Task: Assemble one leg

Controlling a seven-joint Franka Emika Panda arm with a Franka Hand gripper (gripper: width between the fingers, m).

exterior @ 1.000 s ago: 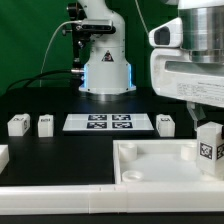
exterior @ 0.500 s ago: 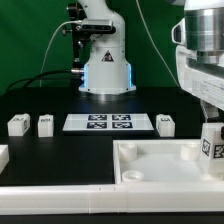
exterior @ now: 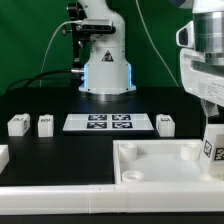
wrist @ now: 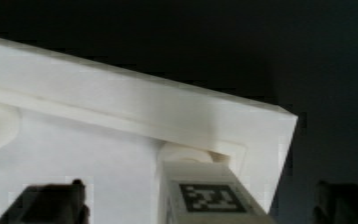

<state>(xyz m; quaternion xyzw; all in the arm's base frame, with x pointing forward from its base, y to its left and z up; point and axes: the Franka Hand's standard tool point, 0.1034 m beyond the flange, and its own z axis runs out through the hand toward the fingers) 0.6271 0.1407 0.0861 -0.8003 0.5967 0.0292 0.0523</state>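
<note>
A white leg [exterior: 212,148] with a square marker stands upright at the near right corner of the large white tray-like piece [exterior: 150,172]. My gripper [exterior: 211,116] hangs straight over it. In the wrist view the leg [wrist: 206,188] rises from the tray's corner socket [wrist: 208,154] between my two dark fingers [wrist: 51,205]. There is a visible gap on each side of the leg, so the gripper [wrist: 201,206] is open around it. Three more legs lie on the black table: two at the exterior view's left [exterior: 17,124] [exterior: 45,124] and one right of the marker board [exterior: 166,123].
The marker board [exterior: 108,122] lies mid-table in front of the robot base [exterior: 105,70]. Another white part [exterior: 3,156] shows at the exterior view's left edge. The tray's raised rim [wrist: 140,95] runs past the corner.
My hand has shifted toward the exterior view's right over the leg. The leg has stayed at the tray's corner, moving only slightly the same way.
</note>
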